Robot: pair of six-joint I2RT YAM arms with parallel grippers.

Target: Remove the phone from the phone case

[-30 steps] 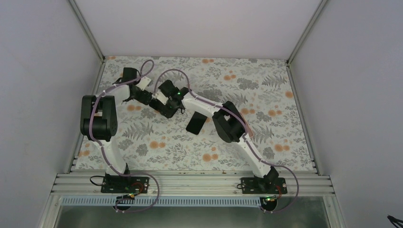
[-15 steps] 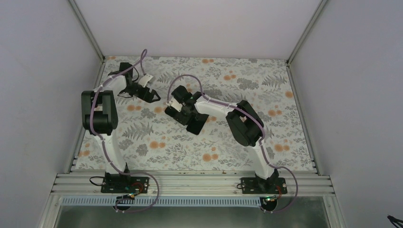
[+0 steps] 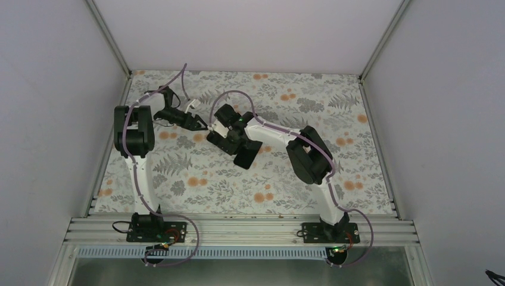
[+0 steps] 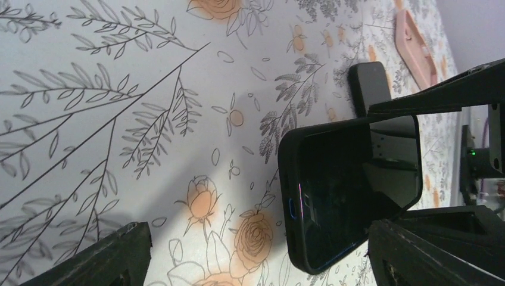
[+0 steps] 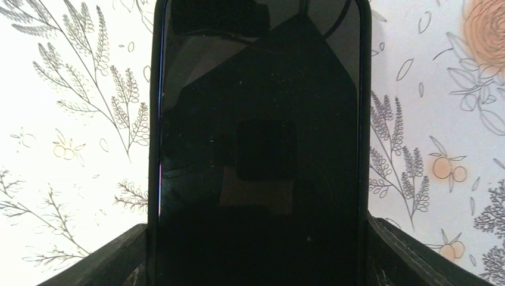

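Since half a second ago the left gripper (image 3: 199, 124) has been brought back in toward the right gripper (image 3: 219, 136), which is shifted only slightly. The black glossy-screened phone (image 5: 259, 149) seems not yet out of its black thick-rimmed phone case (image 4: 287, 179). It is pinched by the right gripper: in the right wrist view the fingers are seen on both long edges at the near end, with the screen turned to the camera. The phone is held tilted above the floral-print tablecloth (image 3: 357, 149), left of table centre.

The left gripper is spread wide and nothing is held in it. The phone is seen ahead of it, between the lines of its fingers (image 4: 119, 256), closer to the finger on the right of that view. Whether that finger is touched cannot be told.

Key relation: the phone's long axis is run away from the right gripper, and its free short end is pointed toward the left gripper, just beside it. The right arm is already on the phone. The left is judged the one to be closed over the free end or case rim for the peel.

A second black rounded slab (image 4: 369, 83) is lying flat on the cloth beyond, and a pink flat case-shaped object (image 4: 414, 42) farther off. No brand, label or writing can be read; only a small blue mark is seen on the case's side edge.
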